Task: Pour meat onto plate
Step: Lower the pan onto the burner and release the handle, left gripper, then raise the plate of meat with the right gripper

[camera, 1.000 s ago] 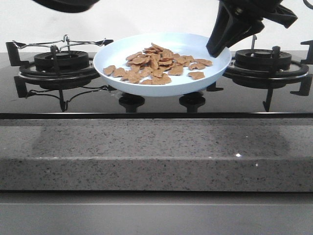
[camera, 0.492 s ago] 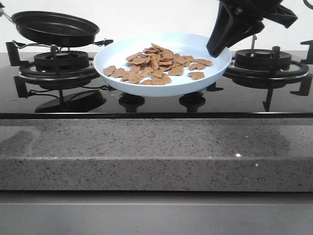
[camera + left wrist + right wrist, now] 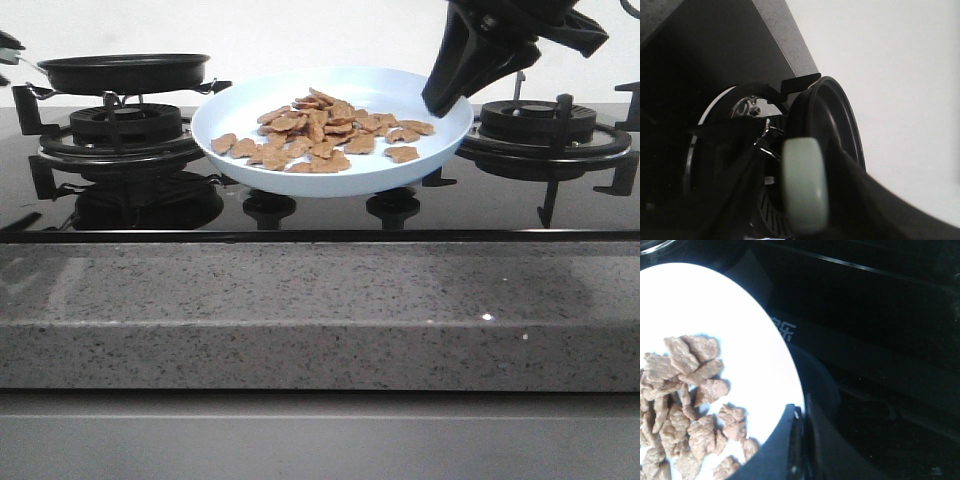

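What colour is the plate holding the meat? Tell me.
Pale blue plate, clearest in the front view.

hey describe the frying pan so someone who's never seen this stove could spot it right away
Start at the black glass stove with a burner at each end. The frying pan sits over the left burner, left of the pale blue plate of meat. It is the only black, empty dish; the plate is pale and full.

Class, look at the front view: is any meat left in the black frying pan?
Cannot tell: the frying pan is side-on, hiding its inside; meat shows only on the plate.
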You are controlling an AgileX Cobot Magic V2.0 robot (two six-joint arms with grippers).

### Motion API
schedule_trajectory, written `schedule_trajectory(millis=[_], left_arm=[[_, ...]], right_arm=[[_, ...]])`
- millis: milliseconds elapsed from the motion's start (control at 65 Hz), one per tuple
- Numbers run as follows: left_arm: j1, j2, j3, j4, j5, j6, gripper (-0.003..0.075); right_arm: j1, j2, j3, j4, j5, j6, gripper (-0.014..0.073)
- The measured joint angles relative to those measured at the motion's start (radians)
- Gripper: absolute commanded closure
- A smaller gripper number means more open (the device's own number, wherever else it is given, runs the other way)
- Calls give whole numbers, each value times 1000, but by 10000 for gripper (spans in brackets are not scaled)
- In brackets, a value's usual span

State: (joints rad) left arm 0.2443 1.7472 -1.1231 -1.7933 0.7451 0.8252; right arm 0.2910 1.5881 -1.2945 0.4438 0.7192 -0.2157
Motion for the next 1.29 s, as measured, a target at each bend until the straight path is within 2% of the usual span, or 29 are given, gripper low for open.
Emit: schedule_trajectory(millis=[77,185,431,615,738,908,1108,1292], left_arm=[[0,0,0,2,19,2,165],[2,0,0,29,37,2,167],[37,-81,0,211,43,-27,167],[53,-207,0,458,49,-114,171],[20,-307,0,673,40,-205,177],[-106,-446,0,1003,21,-368,177],[-336,-593,7,1521,20,-718,179],[-559,-706,62,1911,58,-1021,219]], right_arm=[[0,0,0,0,0,0,663],[0,0,0,0,0,0,663],[0,0,0,0,0,0,663],[0,0,0,0,0,0,663],[0,0,0,0,0,0,663],[0,0,0,0,0,0,663],[0,0,0,0,0,0,663],[0,0,0,0,0,0,663]])
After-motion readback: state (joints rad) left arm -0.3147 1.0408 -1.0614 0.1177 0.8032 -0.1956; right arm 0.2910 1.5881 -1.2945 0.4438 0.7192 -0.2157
